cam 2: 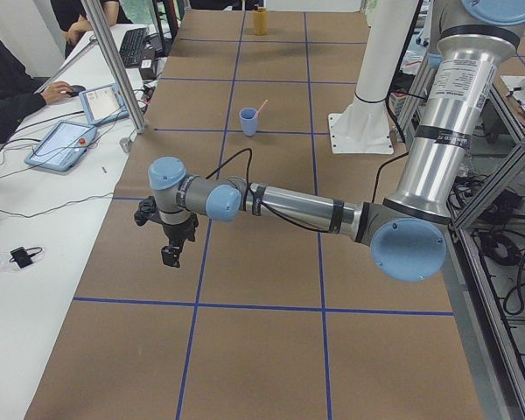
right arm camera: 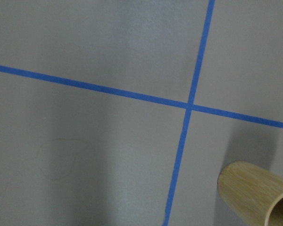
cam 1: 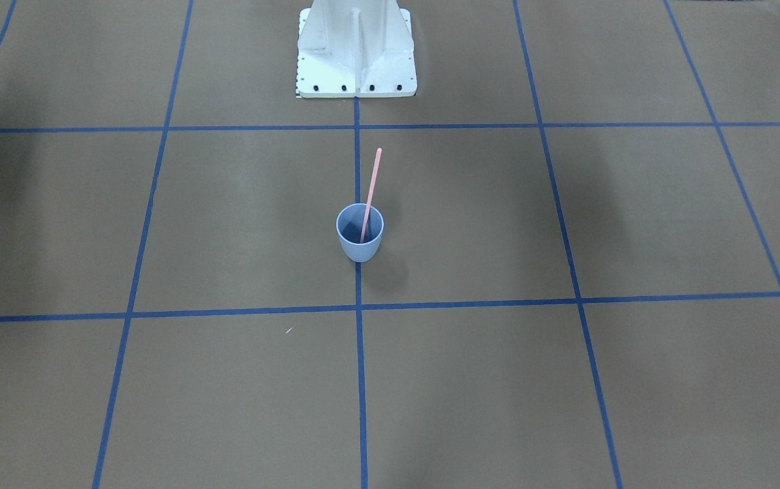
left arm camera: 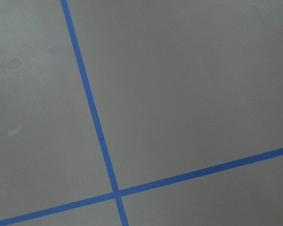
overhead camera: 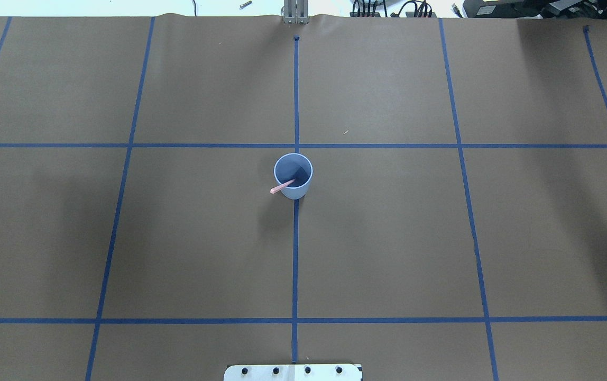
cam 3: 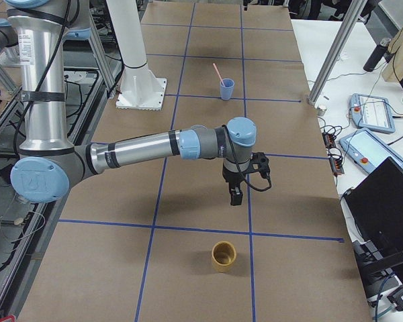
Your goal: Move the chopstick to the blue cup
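Note:
The blue cup (cam 1: pixel 360 238) stands upright on the centre tape line of the table; it also shows in the overhead view (overhead camera: pixel 293 177). A pale pink chopstick (cam 1: pixel 371 187) stands inside it, leaning on the rim, its upper end sticking out (overhead camera: pixel 281 187). My left gripper (cam 2: pixel 170 256) hangs over the table far from the cup, seen only in the left side view. My right gripper (cam 3: pixel 236 196) hangs over the table at the other end, seen only in the right side view. The left one is open; I cannot tell whether the right one is open or shut. Neither wrist view shows its fingers.
A tan bamboo cup (cam 3: pixel 223 256) stands near my right gripper and shows in the right wrist view (right arm camera: pixel 254 193). The white robot base (cam 1: pixel 356 54) sits at the table's middle edge. Tablets (cam 2: pixel 63 143) and an operator (cam 2: pixel 9 92) are beside the table.

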Available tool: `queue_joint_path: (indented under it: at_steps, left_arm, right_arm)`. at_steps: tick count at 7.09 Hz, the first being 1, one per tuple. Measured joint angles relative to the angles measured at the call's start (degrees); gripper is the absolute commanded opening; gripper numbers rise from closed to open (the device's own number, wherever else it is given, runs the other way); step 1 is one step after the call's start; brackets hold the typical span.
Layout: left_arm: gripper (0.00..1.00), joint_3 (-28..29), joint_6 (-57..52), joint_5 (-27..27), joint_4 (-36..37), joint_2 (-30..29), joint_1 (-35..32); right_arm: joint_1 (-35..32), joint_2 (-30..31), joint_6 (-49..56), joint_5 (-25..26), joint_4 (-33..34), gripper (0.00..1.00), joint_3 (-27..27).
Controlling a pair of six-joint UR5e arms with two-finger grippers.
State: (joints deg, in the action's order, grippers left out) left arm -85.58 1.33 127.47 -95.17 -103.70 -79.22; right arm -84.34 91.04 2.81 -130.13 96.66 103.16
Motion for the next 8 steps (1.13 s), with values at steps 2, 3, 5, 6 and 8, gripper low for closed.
queue_joint_path:
  at_steps: [2,3,5,6,8]
  left_arm:
    - [0.98,0.0,0.0,0.1,0.1,0.4,-0.2]
    - [0.98,0.2,0.0,0.1,0.4,0.5,-0.4]
    - [0.98,0.2,0.0,0.5,0.8,2.8,-2.3]
    - [0.98,0.0,-1.0,2.1,0.8,4.5,-4.5]
    - [0.98,0.0,-5.9,5.1,1.1,6.8,-8.2]
  right_arm:
    - [-0.5,0.4,0.4,0.3,-0.7,1.0,-1.9]
    - [-0.6,0.6,0.2,0.3,-0.8,1.0,-2.9]
    - [-0.7,0.6,-0.1,0.3,-0.8,1.0,-4.6]
    - [-0.7,0.5,-0.7,0.3,-0.8,1.0,-4.8]
    - [-0.7,0.5,-4.8,0.0,-0.9,1.0,-4.8]
